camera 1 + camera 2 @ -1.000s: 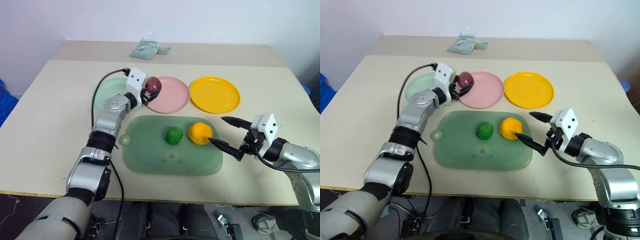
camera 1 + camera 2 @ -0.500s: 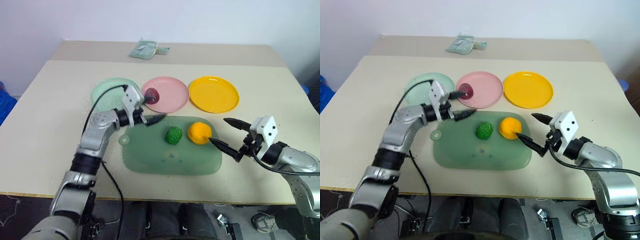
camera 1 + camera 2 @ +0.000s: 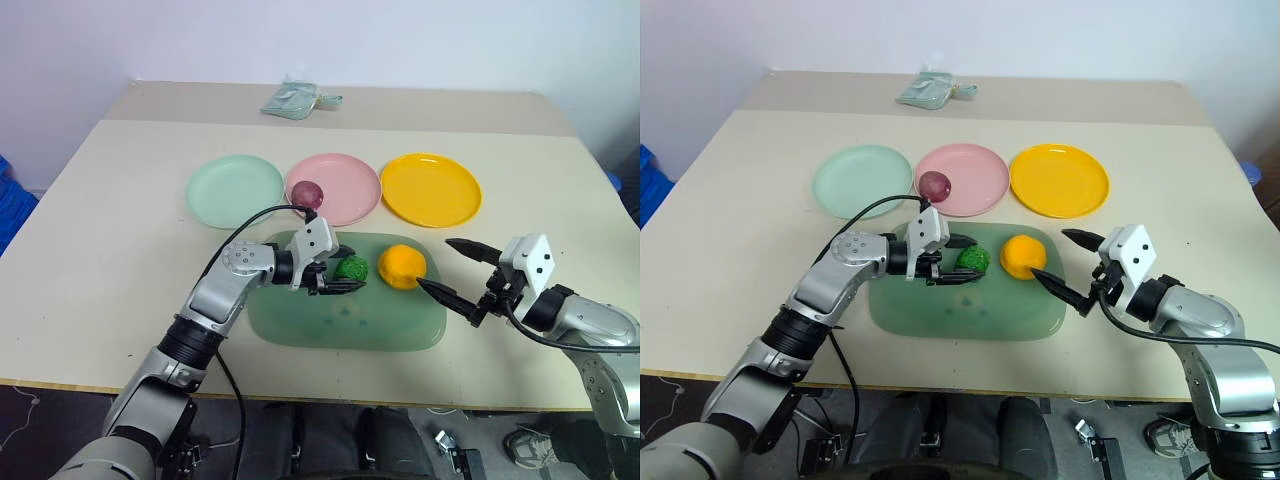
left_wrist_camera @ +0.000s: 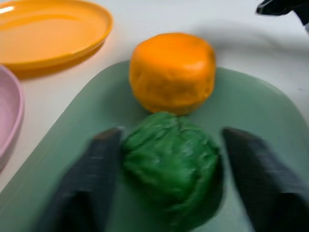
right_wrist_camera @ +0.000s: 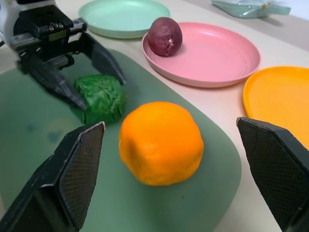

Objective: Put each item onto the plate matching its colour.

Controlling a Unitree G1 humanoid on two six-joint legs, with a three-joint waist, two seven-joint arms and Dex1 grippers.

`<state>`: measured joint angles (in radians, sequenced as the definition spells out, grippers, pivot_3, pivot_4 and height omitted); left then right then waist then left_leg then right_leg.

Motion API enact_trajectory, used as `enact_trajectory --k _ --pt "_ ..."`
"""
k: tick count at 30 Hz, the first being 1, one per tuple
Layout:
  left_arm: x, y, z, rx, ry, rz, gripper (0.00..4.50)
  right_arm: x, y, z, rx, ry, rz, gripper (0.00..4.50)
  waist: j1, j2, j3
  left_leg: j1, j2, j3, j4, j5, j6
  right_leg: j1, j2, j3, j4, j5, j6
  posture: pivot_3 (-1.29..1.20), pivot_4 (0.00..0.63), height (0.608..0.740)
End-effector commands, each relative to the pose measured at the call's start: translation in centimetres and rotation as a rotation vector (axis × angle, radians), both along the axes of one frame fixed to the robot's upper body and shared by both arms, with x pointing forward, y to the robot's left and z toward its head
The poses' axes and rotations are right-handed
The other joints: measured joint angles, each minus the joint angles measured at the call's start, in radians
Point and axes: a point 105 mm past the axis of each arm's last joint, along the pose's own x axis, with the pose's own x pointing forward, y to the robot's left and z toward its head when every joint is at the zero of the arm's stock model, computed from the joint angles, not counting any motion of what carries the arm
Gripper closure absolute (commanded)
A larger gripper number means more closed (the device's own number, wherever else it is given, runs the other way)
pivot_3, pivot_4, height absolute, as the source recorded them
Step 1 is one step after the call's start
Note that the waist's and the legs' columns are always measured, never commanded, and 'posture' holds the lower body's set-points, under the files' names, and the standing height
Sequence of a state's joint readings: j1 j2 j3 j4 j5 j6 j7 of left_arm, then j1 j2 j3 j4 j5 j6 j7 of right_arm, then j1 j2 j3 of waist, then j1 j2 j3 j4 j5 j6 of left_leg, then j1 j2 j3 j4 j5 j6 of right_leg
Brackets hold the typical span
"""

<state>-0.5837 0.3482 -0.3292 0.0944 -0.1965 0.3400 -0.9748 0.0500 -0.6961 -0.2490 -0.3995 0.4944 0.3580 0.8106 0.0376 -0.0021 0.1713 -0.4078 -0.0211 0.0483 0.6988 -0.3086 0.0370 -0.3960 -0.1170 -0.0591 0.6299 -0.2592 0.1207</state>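
Beige table (image 3: 100,230) carries three plates in a row toward its far edge: a mint green plate (image 3: 235,190), a pink plate (image 3: 345,192) with the purple ball (image 3: 307,194) at its left rim, and a yellow plate (image 3: 431,188). On the green board (image 3: 300,320) near the front edge, the left gripper (image 3: 962,261) has its fingers either side of the green lump (image 4: 171,162), the gap closing on it. Just right of the lump sits the orange ball (image 5: 161,141), with the right gripper (image 3: 446,266) spread wide and empty at the board's right edge.
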Motion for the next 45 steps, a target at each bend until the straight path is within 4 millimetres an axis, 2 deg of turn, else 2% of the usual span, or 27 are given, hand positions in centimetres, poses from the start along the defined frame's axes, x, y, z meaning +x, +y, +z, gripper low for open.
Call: enact_trajectory --k 1,5,8,9,10,11,13,14,17,20,25,28,32,34,36,39,42,45 --pt "1.4 1.9 2.1 -0.084 -0.029 0.119 2.59 -0.1 0.2 1.5 -0.003 -0.072 0.001 0.0 0.0 0.0 0.0 0.0 0.0 0.0 0.0 0.0 0.0 0.0 0.0 0.0 0.0 0.0 0.0 0.0 0.15 0.74" --pt "3.1 6.4 5.8 -0.33 -0.026 0.341 2.59 0.0 0.2 1.7 0.001 -0.081 0.0 0.0 -0.005 0.0 0.0 0.0 0.001 0.0 0.0 0.0 0.0 -0.001 0.0 0.0 0.0 0.0 0.0 0.0 0.15 0.74" --pt "5.3 12.8 7.8 -0.44 -0.101 0.661 2.59 0.3 0.3 1.8 0.004 -0.084 0.004 0.0 -0.004 0.0 0.0 0.0 0.001 0.0 0.0 0.0 0.0 -0.001 -0.001 0.0 0.0 0.0 0.0 0.0 0.15 0.74" --pt "5.7 14.4 8.2 -0.457 -0.122 0.742 2.59 0.4 0.3 1.8 0.004 -0.084 0.005 0.0 -0.003 0.0 0.0 0.0 0.001 0.0 0.0 0.0 0.0 -0.001 -0.001 0.0 0.0 0.0 0.0 0.0 0.15 0.74" --pt "6.6 16.7 7.9 -0.429 -0.134 0.877 2.59 0.5 0.3 1.8 0.005 -0.085 0.007 0.0 -0.003 0.0 0.0 0.0 0.001 0.0 0.0 0.0 0.0 -0.001 -0.001 0.0 0.0 0.0 0.0 0.0 0.15 0.74" --pt "7.2 18.2 7.7 -0.406 -0.139 0.964 2.59 0.6 0.3 1.8 0.005 -0.085 0.008 0.0 -0.002 0.0 0.0 0.0 0.001 0.0 0.0 0.0 0.0 -0.001 -0.001 0.0 0.0 0.0 0.0 0.0 0.15 0.74" --pt "8.0 20.2 6.5 -0.339 -0.129 1.082 2.59 1.2 0.4 1.7 0.006 -0.079 0.002 0.0 0.002 0.0 0.0 0.0 0.0 0.0 0.0 0.0 -0.001 -0.001 0.0 0.0 0.0 0.0 0.0 0.0 0.15 0.74" --pt "8.2 20.5 6.0 -0.316 -0.125 1.103 2.59 1.5 0.3 1.6 0.006 -0.075 -0.002 0.0 0.003 0.0 0.0 0.0 0.0 0.0 0.0 0.0 -0.001 0.0 0.0 0.0 0.0 0.0 0.0 0.0 0.15 0.74" --pt "8.8 20.1 5.6 -0.302 -0.133 1.099 1.49 2.2 0.5 1.5 0.042 -0.024 0.006 0.0 0.005 -0.001 0.0 0.0 -0.002 -0.001 0.0 0.0 0.0 0.001 -0.001 0.0 0.0 0.0 0.0 0.0 0.15 0.74" --pt "9.3 19.5 5.5 -0.288 -0.163 1.09 0.03 2.2 1.4 1.5 0.05 -0.012 0.038 0.0 0.003 -0.001 0.0 -0.001 -0.002 -0.001 0.001 0.0 0.0 0.0 -0.001 0.0 0.0 0.0 0.0 0.0 0.15 0.74" --pt "9.4 18.6 6.3 -0.313 -0.206 1.033 0.03 2.2 2.6 0.9 0.02 -0.007 0.054 0.0 -0.006 -0.001 0.0 -0.001 -0.001 0.001 0.0 0.0 0.0 -0.001 -0.001 0.0 0.0 0.0 0.0 0.0 0.15 0.74" --pt "8.2 17.6 7.4 -0.338 -0.261 0.929 0.03 2.6 3.1 -0.4 -0.029 0.018 0.042 0.0 -0.01 -0.001 0.0 -0.001 -0.001 0.001 0.0 0.0 0.0 -0.001 -0.001 0.0 0.0 0.0 0.001 0.0 0.15 0.74" --pt "5.0 15.7 8.0 -0.334 -0.307 0.724 0.03 3.8 2.9 -1.9 -0.042 0.055 -0.024 0.0 -0.023 -0.001 0.0 -0.001 -0.001 0.001 -0.001 0.0 -0.001 -0.001 -0.001 0.0 0.0 0.0 0.0 0.0 0.15 0.74" --pt "3.0 14.4 7.4 -0.321 -0.267 0.603 0.03 4.0 3.0 -2.2 -0.028 0.078 -0.031 0.0 -0.025 -0.001 0.0 -0.001 -0.001 0.0 -0.001 0.0 -0.001 -0.001 -0.001 0.0 0.0 0.0 0.0 0.0 0.15 0.74" --pt "0.7 12.9 6.1 -0.275 -0.205 0.474 0.0 4.1 3.3 -1.9 -0.004 0.074 -0.022 0.54 -0.028 0.0 0.0 0.0 0.0 0.001 -0.001 0.0 -0.001 -0.001 -0.001 0.0 0.0 0.0 0.0 0.0 0.15 0.74" --pt "-1.6 11.5 4.7 -0.229 -0.136 0.368 0.0 4.4 3.7 -0.6 0.041 0.037 -0.011 1.47 -0.026 0.0 0.0 0.0 0.0 0.0 -0.001 0.0 -0.002 -0.001 -0.001 0.0 0.0 0.0 0.0 0.0 0.15 0.74" --pt "-4.2 9.3 3.3 -0.205 -0.058 0.241 0.0 6.6 3.4 1.9 0.115 -0.055 -0.098 1.54 -0.029 0.001 0.001 0.0 0.0 0.0 -0.001 0.0 -0.002 -0.001 -0.001 0.0 0.0 0.0 0.0 0.0 0.15 0.74" --pt "-5.6 7.8 2.7 -0.197 -0.035 0.18 0.0 10.1 2.2 2.7 0.104 -0.106 -0.263 1.54 -0.028 0.001 0.0 0.0 0.0 0.001 -0.001 0.0 -0.002 -0.002 -0.001 0.001 0.0 0.0 0.0 0.0 0.15 0.74"
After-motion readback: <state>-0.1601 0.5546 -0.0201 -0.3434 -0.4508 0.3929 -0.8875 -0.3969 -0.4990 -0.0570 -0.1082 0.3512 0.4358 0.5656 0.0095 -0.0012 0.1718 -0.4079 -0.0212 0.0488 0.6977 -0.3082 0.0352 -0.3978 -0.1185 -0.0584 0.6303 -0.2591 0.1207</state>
